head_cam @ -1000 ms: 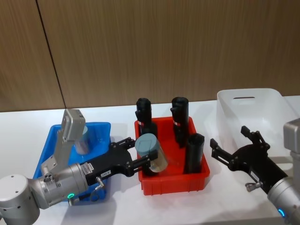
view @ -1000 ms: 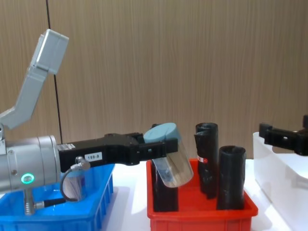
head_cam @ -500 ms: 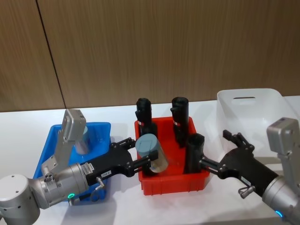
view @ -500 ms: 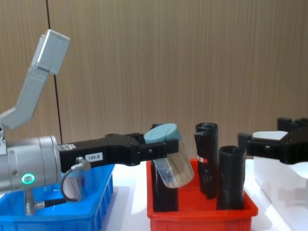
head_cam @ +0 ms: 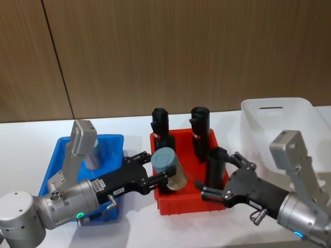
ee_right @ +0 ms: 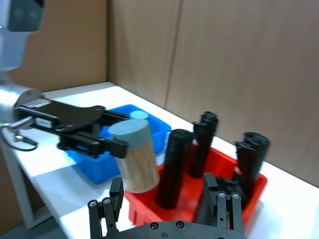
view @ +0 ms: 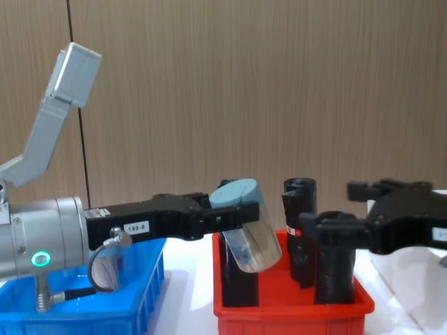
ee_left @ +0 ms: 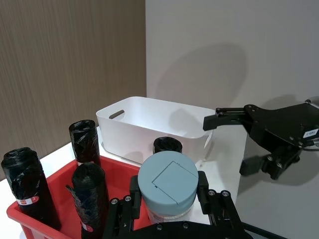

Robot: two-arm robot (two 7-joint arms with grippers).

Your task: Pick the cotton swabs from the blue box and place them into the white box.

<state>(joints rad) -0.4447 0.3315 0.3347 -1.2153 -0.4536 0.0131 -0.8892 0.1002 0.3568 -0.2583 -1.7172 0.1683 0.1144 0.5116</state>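
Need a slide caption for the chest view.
Left gripper holds a tilted clear plastic swab tub with pale blue lid over the red plastic bin of black rolls; open right gripper faces it.

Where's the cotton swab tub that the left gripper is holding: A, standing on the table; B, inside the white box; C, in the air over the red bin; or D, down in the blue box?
C: the left gripper clamps the cotton swab tub, tilted, above the red bin.
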